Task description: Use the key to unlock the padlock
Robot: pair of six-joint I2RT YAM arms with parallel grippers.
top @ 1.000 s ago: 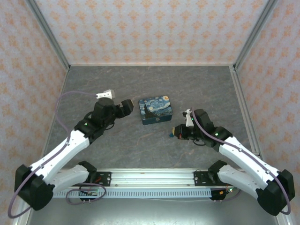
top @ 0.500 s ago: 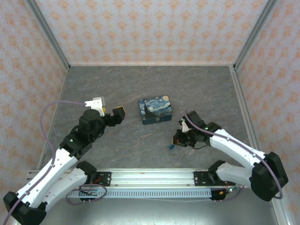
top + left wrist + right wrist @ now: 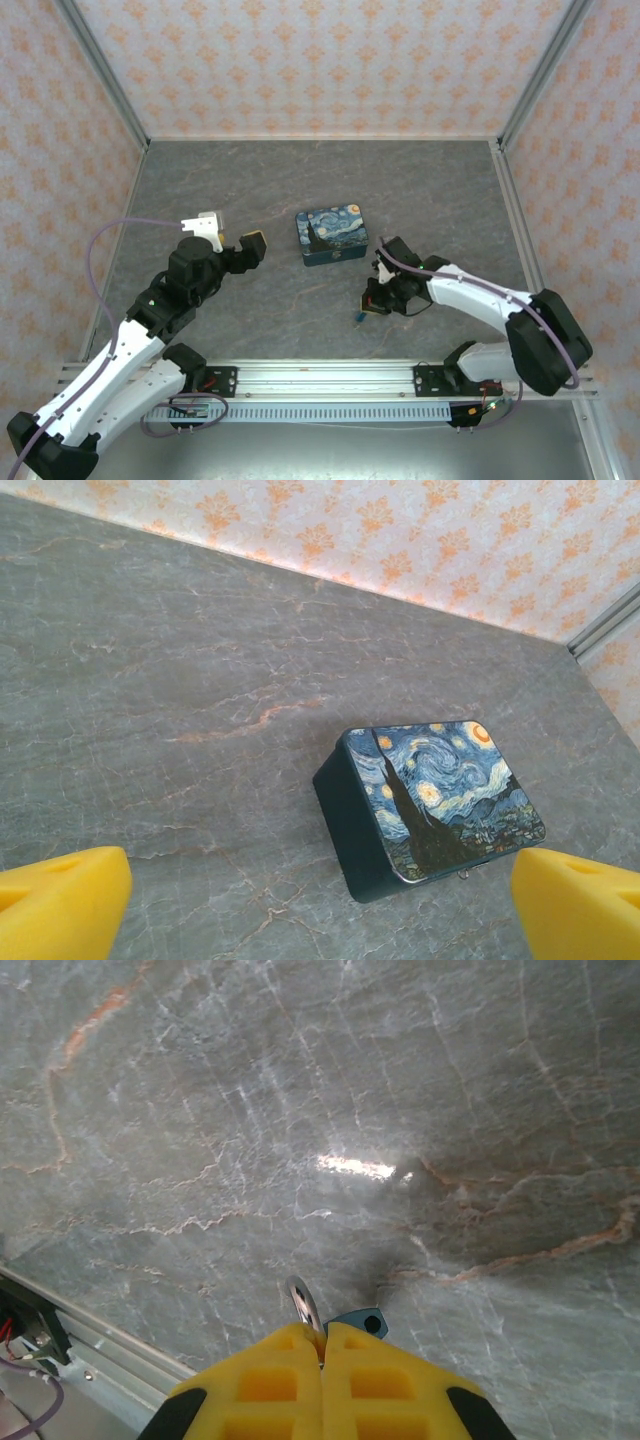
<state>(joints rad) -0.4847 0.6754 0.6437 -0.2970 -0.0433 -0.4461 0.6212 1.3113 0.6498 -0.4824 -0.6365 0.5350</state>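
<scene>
Grey marble tabletop [image 3: 300,180] w/ orange-print walls on 3 sides; Starry Night tin [image 3: 335,236] shut, near centre.

Since 1 s ago:
- Pulled left gripper [image 3: 252,245] back from just beside tin. Now apart on its left, aimed at it. Pads [image 3: 60,900] wide apart, nothing betw. them. Barely moved in last 0.5 s.
- Swung right gripper [image 3: 372,300] inward & down toward table, in front of tin. Fingers [image 3: 270,1385] pressed together, clamped on padlock [image 3: 360,1321]. Teal corner + thin metal loop [image 3: 303,1305] poking out past tips, close above stone; can't tell if touching.

Meaning for task, prob.: lock being brought low to set down. Left standing by empty; key work looks done, shackle open. Late stage, unlocking done.

Next, prob.: release the lock on the table. Risk: tiny body twisting or slipping in so shallow a pinch.
</scene>
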